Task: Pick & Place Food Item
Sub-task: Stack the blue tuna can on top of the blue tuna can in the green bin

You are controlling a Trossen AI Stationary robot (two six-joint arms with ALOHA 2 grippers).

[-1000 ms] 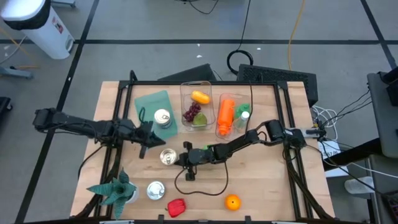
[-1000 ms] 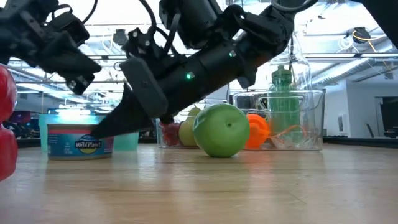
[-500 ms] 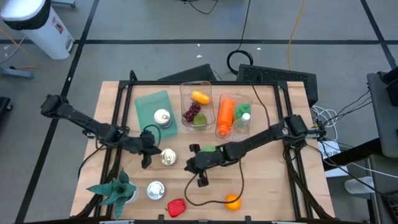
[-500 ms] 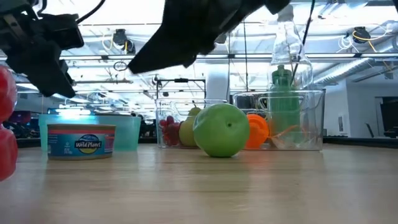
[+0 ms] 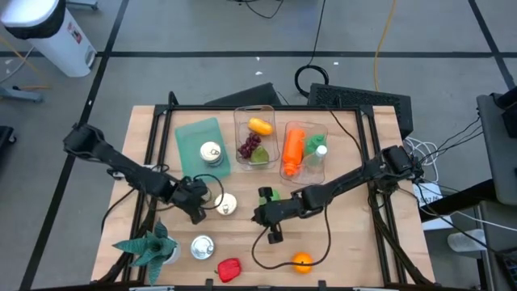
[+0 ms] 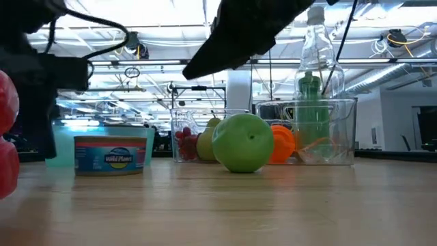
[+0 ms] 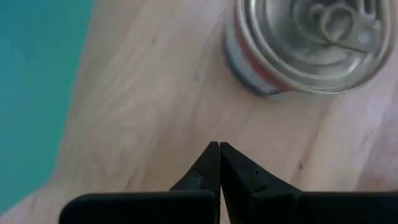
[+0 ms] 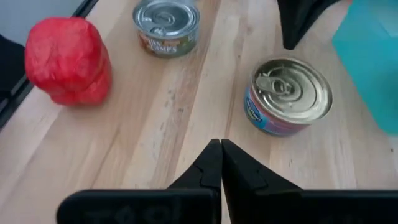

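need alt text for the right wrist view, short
The right gripper, jaws shut and empty, points over a wooden table toward a tuna can with a pull-tab lid. Farther off sit a second can and a red pepper.

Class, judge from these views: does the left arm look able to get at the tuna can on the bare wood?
Probably yes. The left gripper, shut, sits beside the tuna can with only bare table between them.
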